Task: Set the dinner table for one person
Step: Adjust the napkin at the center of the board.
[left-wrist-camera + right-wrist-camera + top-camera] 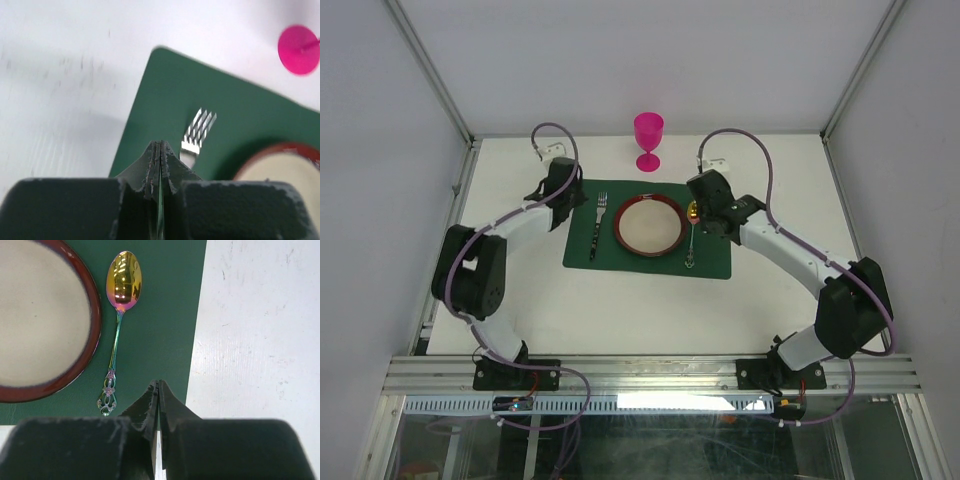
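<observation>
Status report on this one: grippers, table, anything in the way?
Left gripper, right gripper shut, empty. Table: plate, fork, spoon on mat, goblet beyond it. Nothing in the way.

White shells, black joints on the left arm [520, 222] and right arm [785, 250]; lilac cables [555, 125] loop alongside. The left gripper [159, 146] and right gripper [158, 386] are dark, serrated-edged.
</observation>
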